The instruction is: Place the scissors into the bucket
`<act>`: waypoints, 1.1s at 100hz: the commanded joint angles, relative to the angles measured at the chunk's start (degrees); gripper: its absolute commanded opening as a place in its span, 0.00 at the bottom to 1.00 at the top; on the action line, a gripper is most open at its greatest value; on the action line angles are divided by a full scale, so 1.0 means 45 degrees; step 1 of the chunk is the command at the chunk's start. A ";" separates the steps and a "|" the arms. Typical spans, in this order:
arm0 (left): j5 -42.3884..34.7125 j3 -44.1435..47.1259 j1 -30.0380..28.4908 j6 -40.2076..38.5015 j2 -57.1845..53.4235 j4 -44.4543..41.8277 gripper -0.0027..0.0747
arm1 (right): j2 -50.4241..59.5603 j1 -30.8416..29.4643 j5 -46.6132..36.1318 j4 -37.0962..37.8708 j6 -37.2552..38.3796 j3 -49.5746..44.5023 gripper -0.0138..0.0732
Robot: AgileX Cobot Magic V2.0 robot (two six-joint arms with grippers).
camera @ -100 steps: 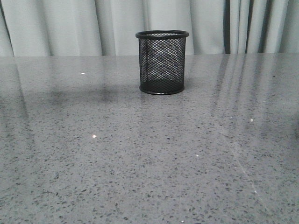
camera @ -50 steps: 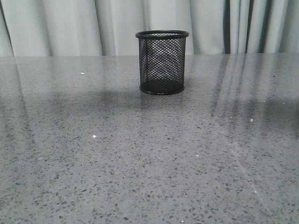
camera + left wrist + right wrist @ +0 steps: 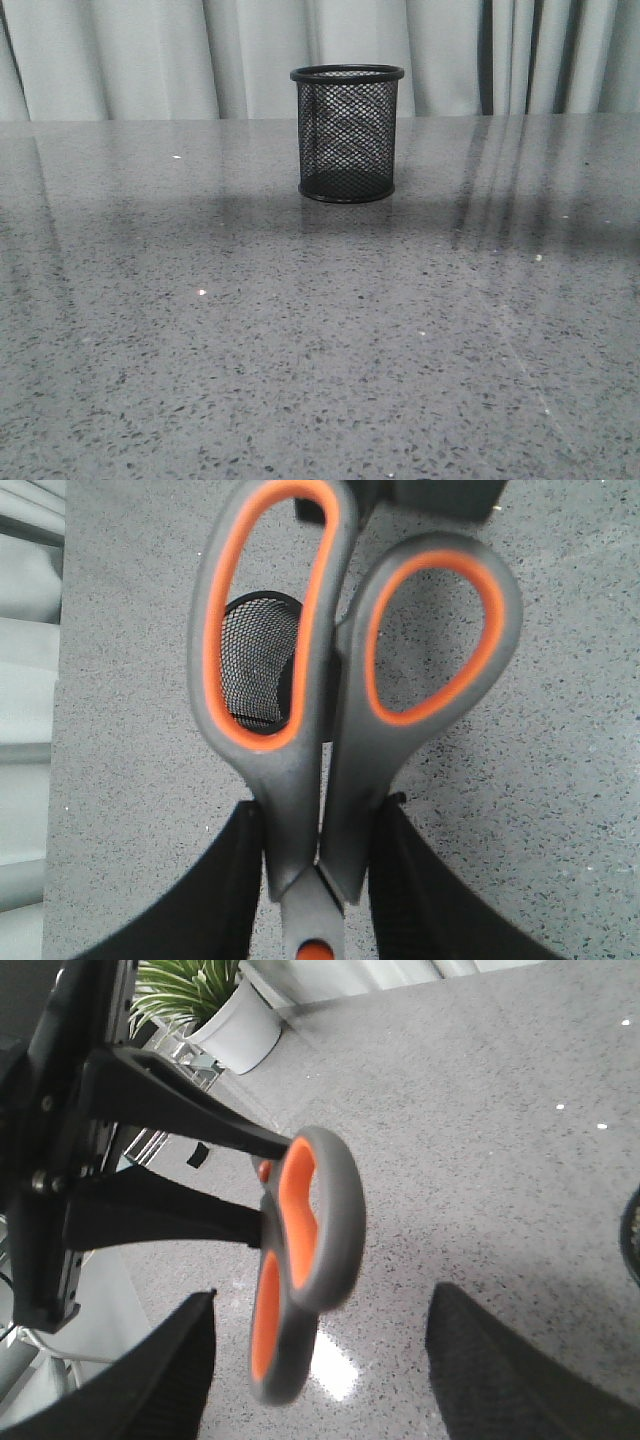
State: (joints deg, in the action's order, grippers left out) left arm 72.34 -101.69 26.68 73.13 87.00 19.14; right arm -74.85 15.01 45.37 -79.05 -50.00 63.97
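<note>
The bucket (image 3: pixel 347 135), a black wire-mesh cup, stands upright at the back middle of the grey table. No arm shows in the front view. My left gripper (image 3: pixel 318 880) is shut on the scissors (image 3: pixel 340 750) just above the orange pivot screw, held in the air with the grey and orange loop handles pointing away from it. The bucket (image 3: pixel 255 665) shows through one loop. In the right wrist view the scissors' handles (image 3: pixel 310 1260) hang between the wide-apart fingers of my open right gripper (image 3: pixel 320 1370), without touching them. The blades are hidden.
Pale curtains (image 3: pixel 150 60) hang behind the speckled grey table (image 3: pixel 300 350). A potted plant in a white pot (image 3: pixel 235 1025) stands beyond the table's edge in the right wrist view.
In the front view the bucket has not moved. A dark shadow band on the table just in front of it has spread from the left toward the right.
</note>
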 commanded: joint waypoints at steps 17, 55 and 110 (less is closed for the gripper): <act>0.0080 -0.0431 0.0105 -0.0157 -0.0550 0.0445 0.11 | -0.0722 0.0424 -0.0106 -0.0830 -0.0279 0.1354 0.63; 0.0000 -0.0431 0.0105 -0.0157 -0.0550 0.0520 0.12 | -0.1510 0.0424 0.0601 -0.1118 -0.0387 0.1772 0.50; 0.0000 -0.0431 0.0105 -0.0565 -0.0550 0.1379 0.64 | -0.1618 0.0424 0.0679 -0.1425 -0.0931 0.1827 0.07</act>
State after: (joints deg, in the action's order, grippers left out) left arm 72.22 -101.69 26.68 72.51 86.97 22.93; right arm -84.02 17.07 48.36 -82.35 -53.09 70.45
